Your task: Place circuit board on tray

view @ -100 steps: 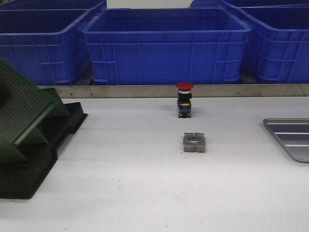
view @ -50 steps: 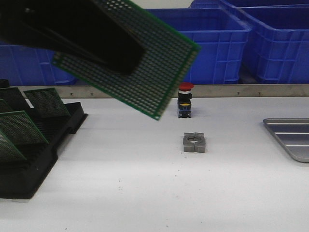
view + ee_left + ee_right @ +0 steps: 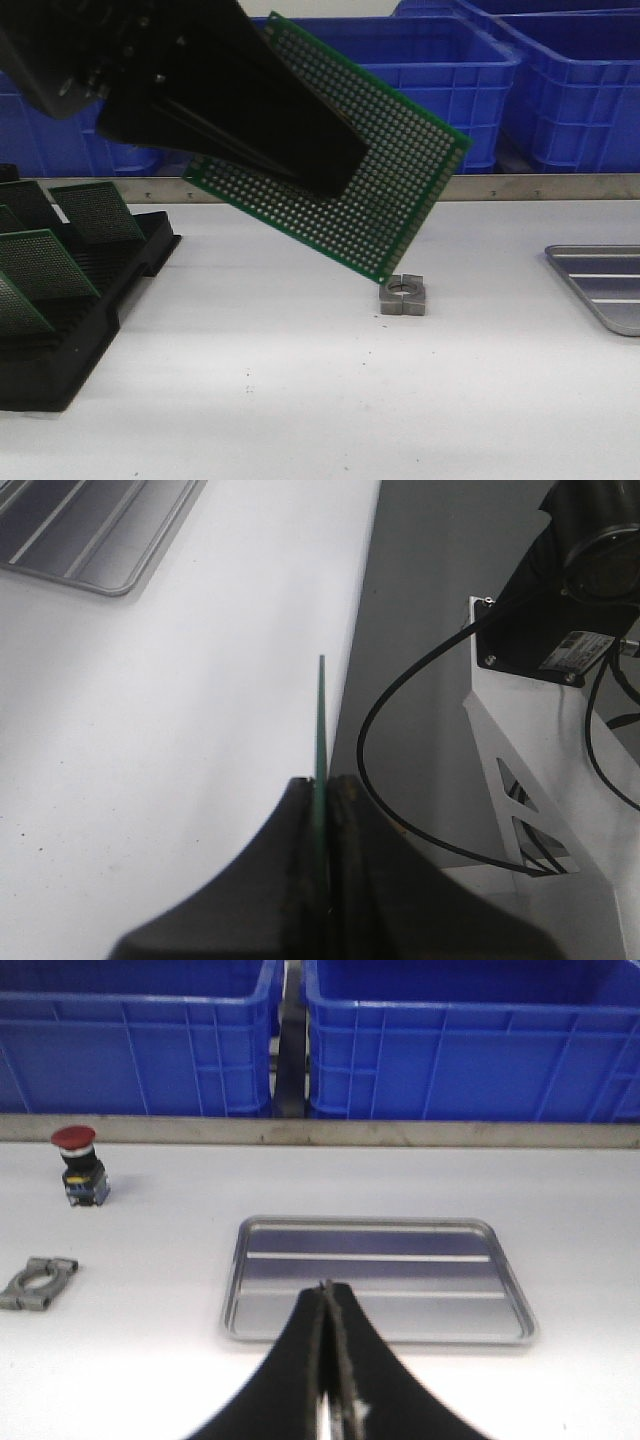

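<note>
A green perforated circuit board (image 3: 390,170) hangs tilted in the air close to the front camera, with my left gripper (image 3: 335,175) shut on it. In the left wrist view the circuit board (image 3: 321,720) shows edge-on, clamped at my left gripper (image 3: 322,780). The grey metal tray (image 3: 600,285) lies at the table's right edge, far to the right of the held board. The tray (image 3: 375,1280) sits just ahead of my right gripper (image 3: 326,1286), whose fingers are pressed together with nothing between them. In the left wrist view the tray (image 3: 95,535) shows at a corner.
A black slotted rack (image 3: 70,300) with more green boards stands at the left. A grey metal clamp block (image 3: 403,295) lies mid-table; a red-capped push button (image 3: 78,1165) stands behind it. Blue plastic crates (image 3: 480,70) line the back behind a metal strip.
My left gripper has lifted the circuit board out of the rack area and carried it rightward; the board now hides the red button in the front view.
</note>
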`<action>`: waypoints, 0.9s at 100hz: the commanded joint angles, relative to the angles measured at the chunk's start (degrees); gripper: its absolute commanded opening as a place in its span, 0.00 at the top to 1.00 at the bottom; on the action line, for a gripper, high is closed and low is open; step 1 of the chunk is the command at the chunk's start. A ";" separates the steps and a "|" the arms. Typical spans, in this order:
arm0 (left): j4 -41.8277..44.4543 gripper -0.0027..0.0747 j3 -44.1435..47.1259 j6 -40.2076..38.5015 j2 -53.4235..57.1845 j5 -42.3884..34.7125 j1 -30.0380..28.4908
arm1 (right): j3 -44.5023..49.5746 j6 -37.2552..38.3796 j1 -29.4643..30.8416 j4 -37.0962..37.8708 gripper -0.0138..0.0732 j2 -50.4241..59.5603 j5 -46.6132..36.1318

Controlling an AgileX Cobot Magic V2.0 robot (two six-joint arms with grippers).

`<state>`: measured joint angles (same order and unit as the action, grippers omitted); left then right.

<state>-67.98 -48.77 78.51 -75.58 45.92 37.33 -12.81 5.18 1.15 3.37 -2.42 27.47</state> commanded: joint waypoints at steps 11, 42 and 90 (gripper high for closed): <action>-3.66 0.99 -1.79 0.09 1.37 0.23 0.54 | -8.93 -0.46 0.05 -1.75 0.92 -9.55 7.56; -3.66 0.99 -1.79 0.09 1.37 0.23 0.54 | -19.26 -7.33 0.05 -11.90 0.90 -28.20 15.87; -3.66 0.99 -1.79 0.09 1.37 0.23 0.54 | -23.39 -71.34 -0.66 -62.47 0.33 -47.94 27.29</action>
<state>-68.25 -48.77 78.51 -75.58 45.81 37.33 -34.22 -52.32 1.04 -47.41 -46.96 51.91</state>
